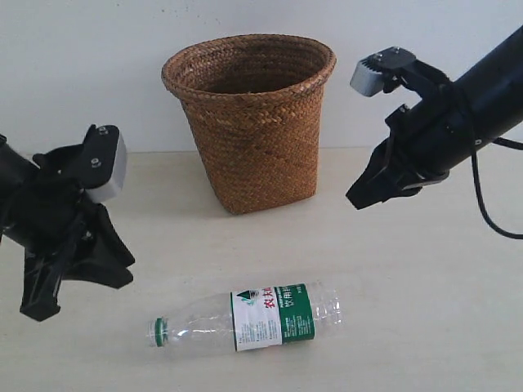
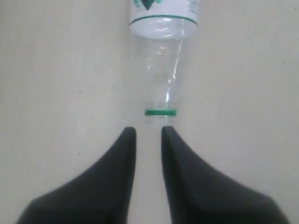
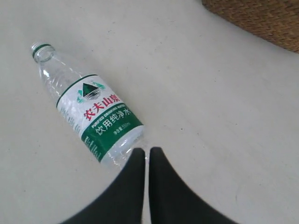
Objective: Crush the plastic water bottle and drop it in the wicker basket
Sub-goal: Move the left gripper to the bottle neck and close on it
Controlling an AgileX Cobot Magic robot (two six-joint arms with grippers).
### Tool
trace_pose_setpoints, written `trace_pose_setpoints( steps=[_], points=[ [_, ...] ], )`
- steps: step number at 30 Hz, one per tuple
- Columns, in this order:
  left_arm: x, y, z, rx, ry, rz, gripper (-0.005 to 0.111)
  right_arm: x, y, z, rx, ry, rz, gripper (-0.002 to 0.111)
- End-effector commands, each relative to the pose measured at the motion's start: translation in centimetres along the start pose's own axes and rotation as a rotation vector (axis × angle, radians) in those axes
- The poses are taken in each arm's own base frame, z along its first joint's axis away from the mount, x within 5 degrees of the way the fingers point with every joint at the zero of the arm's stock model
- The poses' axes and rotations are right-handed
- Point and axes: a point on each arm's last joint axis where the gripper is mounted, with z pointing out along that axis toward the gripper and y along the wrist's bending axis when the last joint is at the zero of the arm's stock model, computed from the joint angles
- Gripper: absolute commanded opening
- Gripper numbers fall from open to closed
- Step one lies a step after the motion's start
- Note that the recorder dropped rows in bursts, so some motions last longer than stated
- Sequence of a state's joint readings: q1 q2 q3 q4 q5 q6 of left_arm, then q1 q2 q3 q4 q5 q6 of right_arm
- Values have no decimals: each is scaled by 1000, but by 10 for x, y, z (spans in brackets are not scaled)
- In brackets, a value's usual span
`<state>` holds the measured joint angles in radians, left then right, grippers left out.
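The plastic water bottle lies on its side on the pale table near the front, round and undented, its green-ringed neck pointing left. The wicker basket stands upright behind it at the back centre. My left gripper hovers left of the bottle. In the left wrist view the left gripper stands slightly open just short of the bottle's neck, holding nothing. My right gripper hangs high at the right, beside the basket. The right wrist view shows the right gripper nearly closed above the bottle's base, empty.
A white wall runs behind the basket. A corner of the basket shows in the right wrist view. A black cable loops under the right arm. Bare table lies right of the bottle.
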<state>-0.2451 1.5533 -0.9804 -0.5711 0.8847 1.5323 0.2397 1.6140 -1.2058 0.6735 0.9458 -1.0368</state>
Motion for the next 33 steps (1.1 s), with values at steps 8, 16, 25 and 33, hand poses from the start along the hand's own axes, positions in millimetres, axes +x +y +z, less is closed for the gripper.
trace_pose_setpoints(
  steps=[8,16,25,33],
  points=[
    [12,-7,37,81,-15,33,69,-14,31,35,-85,41,-101,0],
    [8,-4,72,24,31,112,69,-13,36,60,-115,84,-94,0],
    [15,1,97,5,76,108,69,-8,28,77,-110,111,-47,0],
    [21,4,110,-2,95,109,69,-6,27,82,-116,123,-38,0]
  ],
)
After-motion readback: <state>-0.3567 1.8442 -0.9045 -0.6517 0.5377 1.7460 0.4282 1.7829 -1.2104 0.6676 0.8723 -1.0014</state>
